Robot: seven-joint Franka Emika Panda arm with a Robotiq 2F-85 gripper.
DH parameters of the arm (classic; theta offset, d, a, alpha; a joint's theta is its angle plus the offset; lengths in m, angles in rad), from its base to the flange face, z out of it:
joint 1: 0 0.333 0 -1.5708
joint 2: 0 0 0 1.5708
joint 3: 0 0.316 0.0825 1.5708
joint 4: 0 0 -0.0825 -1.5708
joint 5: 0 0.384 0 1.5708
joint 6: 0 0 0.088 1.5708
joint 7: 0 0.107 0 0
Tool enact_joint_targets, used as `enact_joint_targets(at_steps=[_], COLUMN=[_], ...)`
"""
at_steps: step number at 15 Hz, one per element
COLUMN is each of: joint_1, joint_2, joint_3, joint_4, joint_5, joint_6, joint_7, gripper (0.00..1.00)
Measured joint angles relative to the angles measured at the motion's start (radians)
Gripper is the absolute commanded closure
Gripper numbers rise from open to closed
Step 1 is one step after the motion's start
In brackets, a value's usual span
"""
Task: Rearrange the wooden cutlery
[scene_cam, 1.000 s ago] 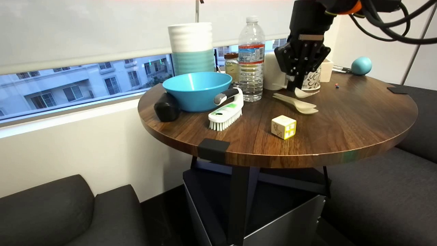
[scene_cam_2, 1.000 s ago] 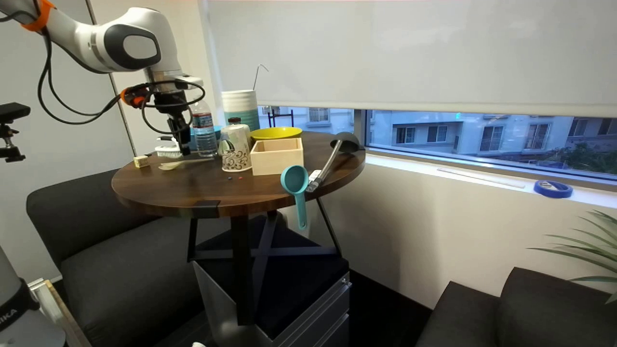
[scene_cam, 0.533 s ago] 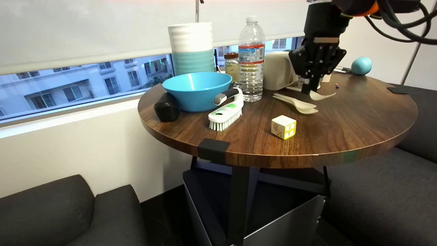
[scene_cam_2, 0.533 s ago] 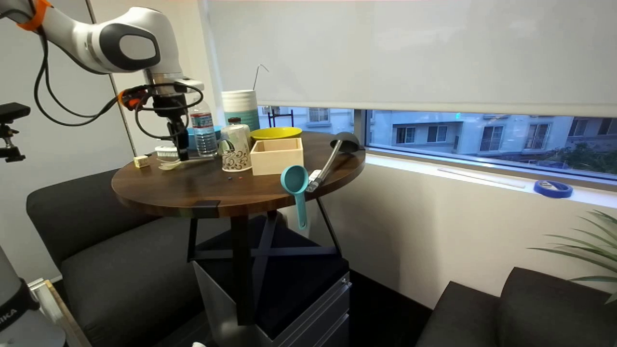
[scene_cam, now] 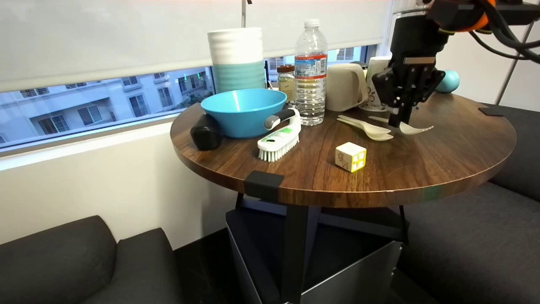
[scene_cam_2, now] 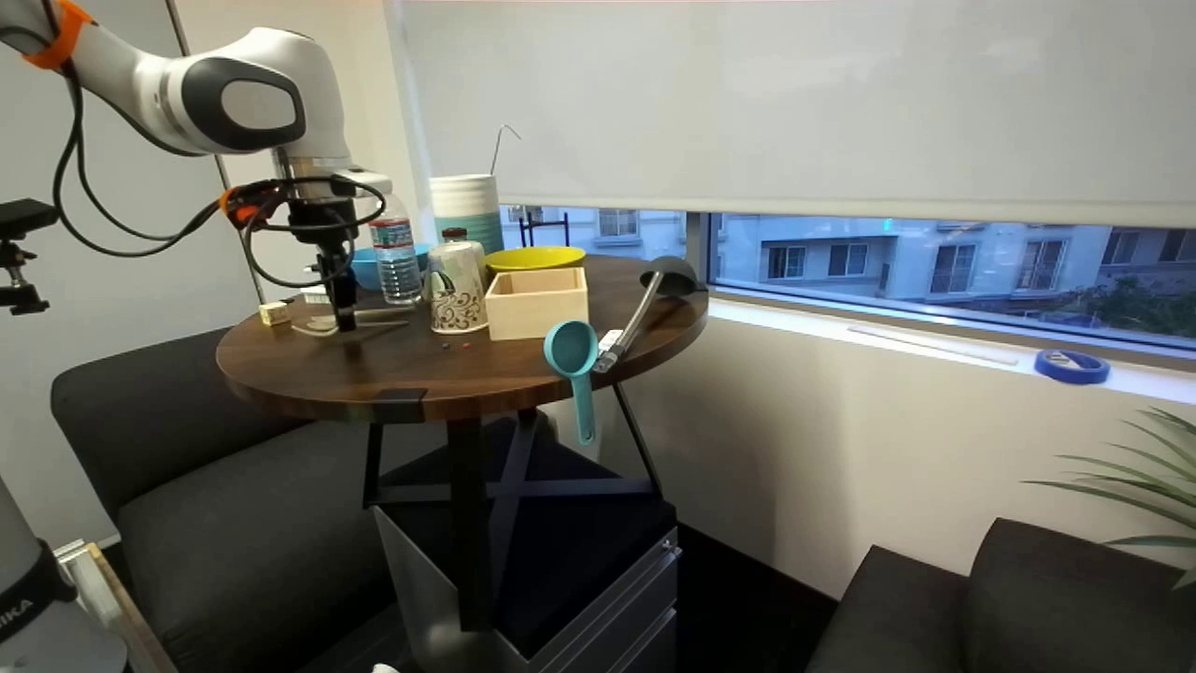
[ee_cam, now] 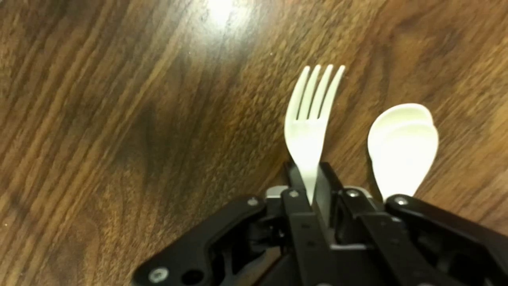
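The wooden cutlery is a pale fork and two pale spoons. My gripper is shut on the fork's handle near its neck; the wrist view shows the fork between the two fingers, tines pointing away. In both exterior views the fork is very low over the table; I cannot tell if it touches. The gripper points straight down, fingertips close to the tabletop. The two spoons overlap on the table beside the fork, their bowls right of the gripper in the wrist view; their handles are hidden there.
On the round table stand a yellow-white cube, a brush, a blue bowl, a water bottle and a mug. A patterned cup and a wooden box stand close by.
My gripper has carried the fork past the spoons, to the right in the exterior view with the brush up front, and has come down close to the tabletop. The spoons have not moved.
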Motion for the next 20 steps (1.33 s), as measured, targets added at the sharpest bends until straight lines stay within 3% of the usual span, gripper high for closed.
enact_joint_targets(at_steps=[5,6,9,12,14,15,20], joint_1=[0.001,0.003,0.010,0.018,0.020,0.023,0.045], joint_2=[-0.032,-0.039,-0.041,-0.023,0.001,0.014,0.064], joint_3=[0.007,0.013,0.030,0.044,0.049,0.050,0.050], joint_4=[0.010,0.016,0.039,0.060,0.068,0.070,0.079], joint_5=[0.000,0.000,0.000,0.000,0.000,0.000,0.009], joint_6=[0.000,0.000,0.000,0.001,0.001,0.001,-0.001], joint_7=[-0.001,-0.001,-0.004,-0.007,-0.009,-0.011,-0.030], gripper=[0.19,0.16,0.19,0.38,0.39,0.45,0.43])
